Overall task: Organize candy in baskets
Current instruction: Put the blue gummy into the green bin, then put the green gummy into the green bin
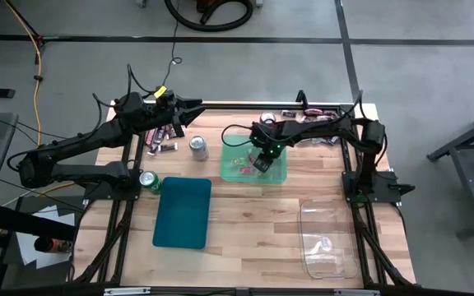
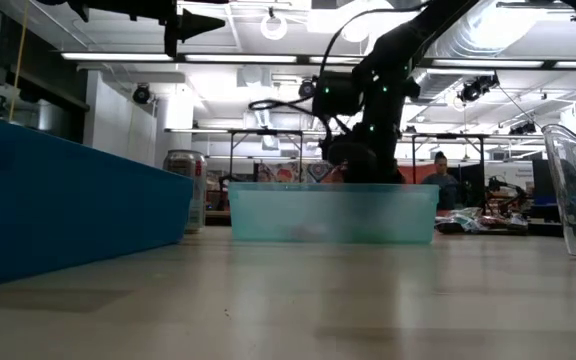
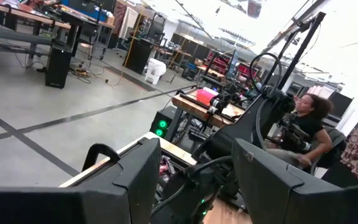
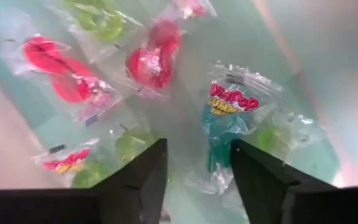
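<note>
Wooden table (image 1: 245, 222) with three baskets: teal (image 1: 183, 212), light green (image 1: 281, 174), clear (image 1: 329, 238). Right gripper (image 1: 261, 163) low over light green basket, fingers apart, empty, above wrapped candy (image 4: 151, 62). Left gripper (image 1: 194, 109) raised, parted, empty, near far-edge candy pile (image 1: 161, 140).

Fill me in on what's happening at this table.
Two arms are sorting candy into baskets. The right gripper hangs open over the green basket, which holds several wrapped candies; nothing is between its fingers. The left gripper hovers open at the table's far edge, above more candy. The teal basket looks empty. Whether the clear basket holds anything is hard to tell.
</note>
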Robot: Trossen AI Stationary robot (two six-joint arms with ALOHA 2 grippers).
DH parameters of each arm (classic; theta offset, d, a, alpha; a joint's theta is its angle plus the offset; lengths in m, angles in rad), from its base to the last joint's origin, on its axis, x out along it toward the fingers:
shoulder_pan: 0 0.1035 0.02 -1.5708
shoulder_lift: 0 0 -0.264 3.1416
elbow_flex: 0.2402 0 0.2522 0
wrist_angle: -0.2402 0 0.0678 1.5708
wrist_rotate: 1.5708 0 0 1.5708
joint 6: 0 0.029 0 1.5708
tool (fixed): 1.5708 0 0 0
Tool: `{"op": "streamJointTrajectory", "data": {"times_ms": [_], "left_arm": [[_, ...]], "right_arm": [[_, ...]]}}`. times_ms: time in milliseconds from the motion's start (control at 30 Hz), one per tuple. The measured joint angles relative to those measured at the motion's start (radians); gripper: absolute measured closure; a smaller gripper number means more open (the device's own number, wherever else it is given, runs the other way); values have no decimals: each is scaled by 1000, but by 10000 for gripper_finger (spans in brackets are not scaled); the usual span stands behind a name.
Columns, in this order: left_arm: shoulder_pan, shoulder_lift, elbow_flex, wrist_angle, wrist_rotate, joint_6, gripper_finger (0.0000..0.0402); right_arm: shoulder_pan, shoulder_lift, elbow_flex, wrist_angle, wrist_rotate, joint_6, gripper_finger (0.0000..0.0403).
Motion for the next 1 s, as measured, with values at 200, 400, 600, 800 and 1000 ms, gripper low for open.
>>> {"op": "streamJointTrajectory", "data": {"times_ms": [200,400,600,800,1000], "left_arm": [[0,0,0,0,-1,0,213],[0,0,0,-1,-1,0,213],[0,0,0,-1,-1,0,213],[0,0,0,-1,-1,0,213],[0,0,0,-1,-1,0,213]], "right_arm": [[-10,-80,47,-13,1,-49,192],[-16,-197,82,-14,-8,-71,187],[-15,-385,107,21,4,-124,187],[-15,-577,105,90,77,-143,187],[-15,-695,22,204,55,-142,187]]}}
